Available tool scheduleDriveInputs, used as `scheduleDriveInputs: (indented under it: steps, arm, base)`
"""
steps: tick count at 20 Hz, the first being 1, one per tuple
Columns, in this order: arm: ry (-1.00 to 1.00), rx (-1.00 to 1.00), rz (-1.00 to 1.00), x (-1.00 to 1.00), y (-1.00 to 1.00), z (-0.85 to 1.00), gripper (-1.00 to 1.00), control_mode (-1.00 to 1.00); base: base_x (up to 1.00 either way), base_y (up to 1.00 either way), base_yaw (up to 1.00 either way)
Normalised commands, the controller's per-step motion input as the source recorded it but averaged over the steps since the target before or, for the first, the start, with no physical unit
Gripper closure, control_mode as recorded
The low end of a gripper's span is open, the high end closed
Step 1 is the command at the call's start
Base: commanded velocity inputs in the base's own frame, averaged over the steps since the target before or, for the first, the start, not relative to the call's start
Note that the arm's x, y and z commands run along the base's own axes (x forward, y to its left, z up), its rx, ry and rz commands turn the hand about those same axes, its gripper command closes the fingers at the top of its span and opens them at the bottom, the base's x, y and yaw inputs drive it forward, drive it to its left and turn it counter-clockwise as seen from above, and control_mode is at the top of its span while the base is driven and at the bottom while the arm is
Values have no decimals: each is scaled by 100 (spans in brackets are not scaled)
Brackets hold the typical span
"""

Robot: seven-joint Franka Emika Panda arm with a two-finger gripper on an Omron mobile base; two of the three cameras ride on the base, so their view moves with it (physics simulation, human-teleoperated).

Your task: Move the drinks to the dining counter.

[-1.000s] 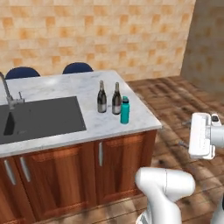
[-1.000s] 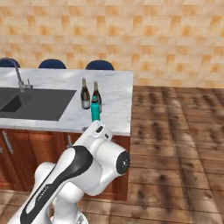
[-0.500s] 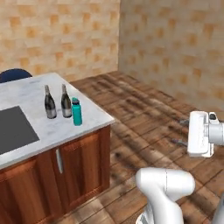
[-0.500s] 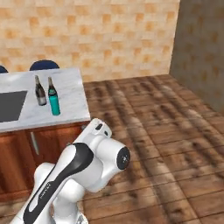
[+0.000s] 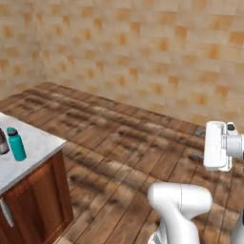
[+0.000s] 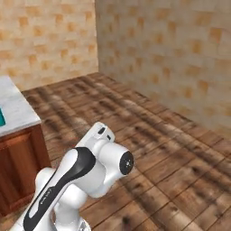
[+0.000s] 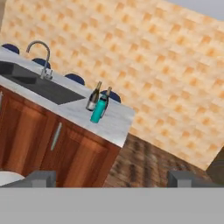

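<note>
The dining counter (image 7: 114,120) with marble top shows in the hand view, tilted. Near its corner stand two dark wine-type bottles (image 7: 93,98) and, in front of them, a teal bottle (image 7: 99,110). My gripper (image 7: 113,178) is open and empty, well away from the counter, with its fingertips (image 7: 42,178) wide apart. In the left base view the counter's corner (image 5: 37,143) sits at the far left with the teal bottle (image 5: 16,144) and the edge of one dark bottle (image 5: 2,142). My gripper (image 5: 196,144) hangs over the floor at the right.
A black sink (image 7: 39,85) and a thin tap (image 7: 41,54) lie further along the counter, with blue chairs (image 7: 74,78) behind it. Wooden floor (image 5: 128,143) and tan tiled walls (image 6: 171,54) lie ahead. The counter's end (image 6: 16,108) shows at the far left.
The base has swung round, so the counter and bottles have slid to the left edge of both base views. The bottles keep their places on the counter. The gripper stays open.
</note>
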Motion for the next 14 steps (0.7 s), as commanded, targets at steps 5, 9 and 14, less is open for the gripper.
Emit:
scheduleDriveInputs:
  steps: [5, 9, 14]
  arm:
    - [0, 0, 0, 0, 0, 0, -100, 100]
    - [0, 0, 0, 0, 0, 0, -100, 100]
    - [0, 0, 0, 0, 0, 0, -100, 100]
  base:
    - [-47, -22, -58]
    - [-56, -22, -54]
    - [-61, -18, -48]
